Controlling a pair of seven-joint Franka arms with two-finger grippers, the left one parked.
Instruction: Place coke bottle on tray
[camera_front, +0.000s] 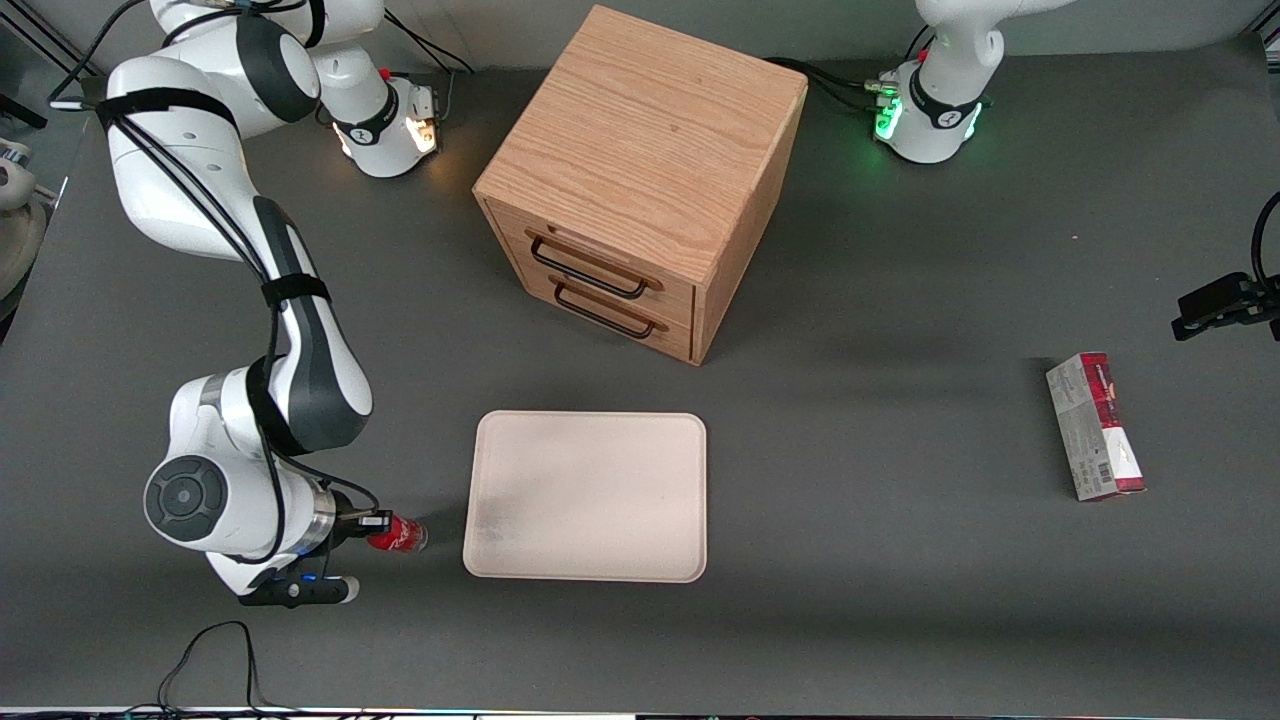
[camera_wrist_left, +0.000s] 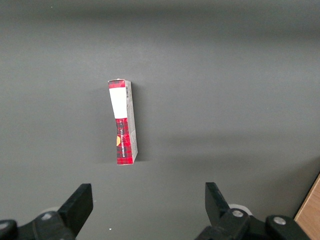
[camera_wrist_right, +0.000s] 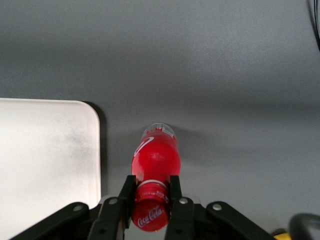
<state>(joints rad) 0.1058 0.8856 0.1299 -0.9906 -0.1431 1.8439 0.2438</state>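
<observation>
**Coca-Cola bottle pinched at the neck, just beside the tray**

The gripper (camera_wrist_right: 149, 196) sits well above the table (camera_front: 860, 560), beside the tray's (camera_front: 585, 497) short edge at the working arm's end of the table. Its two black fingers (camera_wrist_right: 126, 194) pinch the coke bottle (camera_wrist_right: 154, 172) at the neck, just under the cap, one finger on each side. The bottle is red with a clear base, and its red cap carries the white script "Coca-Cola", readable in the right wrist view; a curved white stroke of lettering also shows on the body. In the front view the bottle (camera_front: 398, 535) sticks out from the gripper (camera_front: 372, 522) toward the tray, close to the tray's rim but apart from it, with a strip of grey table between them. Whether the bottle rests on the table or hangs just above it cannot be told.

The tray is cream-beige, flat, with rounded corners. A wooden drawer cabinet (camera_front: 640, 180) with two dark handles stands farther from the front camera than the tray. A red-and-grey carton (camera_front: 1094, 426) lies well apart from the tray, toward the parked arm's end of the table; it bears a white label panel (camera_wrist_left: 118, 102) and a barcode, but its print is too small to read.
</observation>
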